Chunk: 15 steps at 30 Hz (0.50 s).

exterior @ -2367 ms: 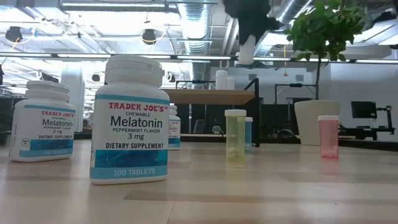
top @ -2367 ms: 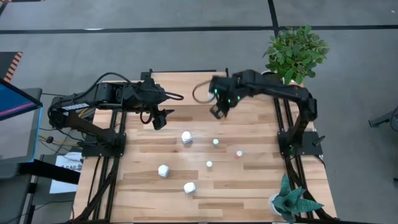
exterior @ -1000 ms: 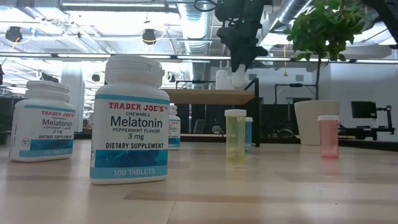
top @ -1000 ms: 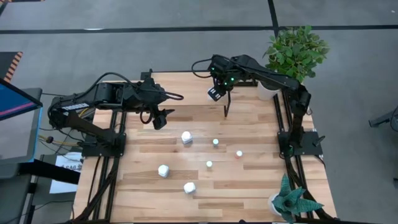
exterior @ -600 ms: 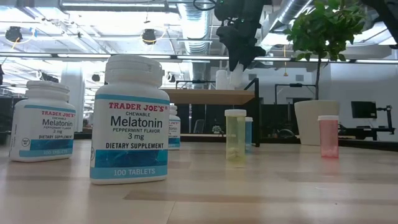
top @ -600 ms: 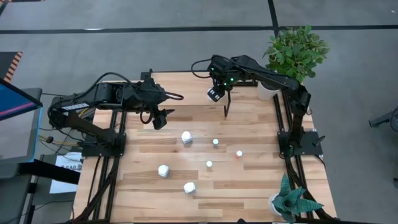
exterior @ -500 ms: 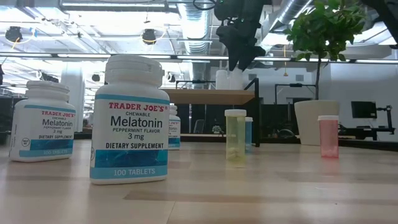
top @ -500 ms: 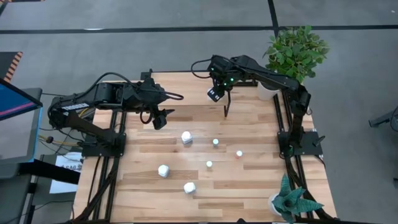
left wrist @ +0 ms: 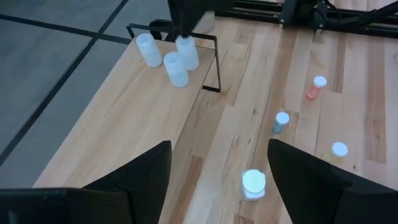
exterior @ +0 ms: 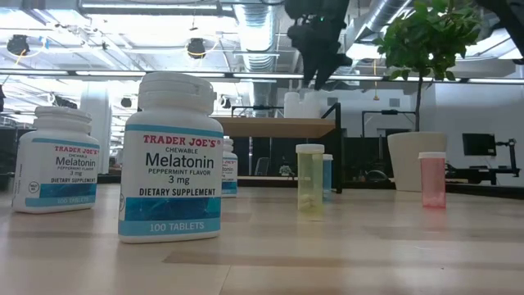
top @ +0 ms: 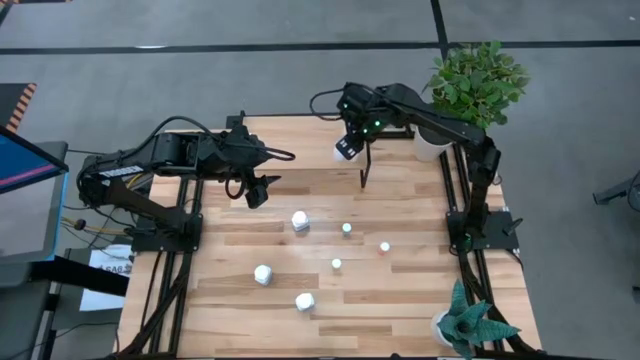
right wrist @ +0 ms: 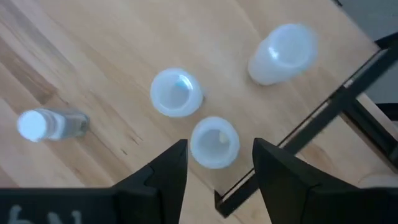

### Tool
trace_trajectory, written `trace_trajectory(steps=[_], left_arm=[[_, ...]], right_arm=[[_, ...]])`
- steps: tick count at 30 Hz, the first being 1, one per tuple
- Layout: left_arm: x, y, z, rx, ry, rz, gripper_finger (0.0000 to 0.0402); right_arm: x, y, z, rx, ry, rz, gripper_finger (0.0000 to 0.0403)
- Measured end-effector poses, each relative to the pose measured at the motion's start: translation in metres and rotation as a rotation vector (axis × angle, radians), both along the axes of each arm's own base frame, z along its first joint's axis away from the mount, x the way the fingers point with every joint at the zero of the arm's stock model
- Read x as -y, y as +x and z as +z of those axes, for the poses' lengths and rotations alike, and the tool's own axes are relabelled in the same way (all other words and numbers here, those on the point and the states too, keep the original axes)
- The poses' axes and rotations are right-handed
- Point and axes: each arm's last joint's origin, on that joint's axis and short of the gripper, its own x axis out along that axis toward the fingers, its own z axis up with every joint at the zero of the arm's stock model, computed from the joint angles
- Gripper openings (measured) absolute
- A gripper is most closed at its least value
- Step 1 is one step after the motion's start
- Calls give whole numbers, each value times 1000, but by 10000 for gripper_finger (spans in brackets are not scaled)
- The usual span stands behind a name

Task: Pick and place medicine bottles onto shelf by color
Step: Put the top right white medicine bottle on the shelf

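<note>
My right gripper (top: 345, 151) hangs open and empty above the shelf (exterior: 274, 127) at the table's far middle. Three pale bottles stand on the shelf top (right wrist: 124, 50); one (right wrist: 214, 142) is right below the gap between my fingers, the others (right wrist: 176, 92) (right wrist: 283, 53) beside it. They also show in the left wrist view (left wrist: 175, 68). My left gripper (top: 258, 190) hovers open and empty over the table's far left. Three white bottles (top: 299, 220) (top: 263, 274) (top: 305, 301) and three small capped ones (top: 347, 228) (top: 337, 264) (top: 384, 246) stand on the table.
A leafy plant (top: 475, 85) in a white pot stands at the far right corner, and a spiky plant (top: 470, 325) at the near right. In the low view the large white bottle (exterior: 171, 160) stands close to the camera. A small white-capped bottle (right wrist: 46, 124) shows beside the three.
My right gripper has moved toward the table's far side, over the bottles on the shelf. The bottle under it stays standing on the shelf top.
</note>
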Motion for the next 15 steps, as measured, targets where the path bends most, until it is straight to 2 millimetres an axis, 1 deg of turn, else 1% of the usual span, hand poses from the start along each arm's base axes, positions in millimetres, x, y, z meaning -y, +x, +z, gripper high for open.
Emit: trace_trajectory(steps=[4,7,9,12,15], left_arm=[[0,0,0,0,0,0,254],[0,0,0,1,-2,1,254],[0,0,0,1,-3,2,254],[0,0,0,1,-3,2,254],[0,0,0,3,-17,9,254]], right_arm=[[-4,-9,26,29,-2,-30,187],[-14,-18,44,25,-1,-22,181],[-24,-21,53,15,4,-1,177],[-41,-23,63,51,-2,47,172],[-65,-22,70,77,-5,121,169]])
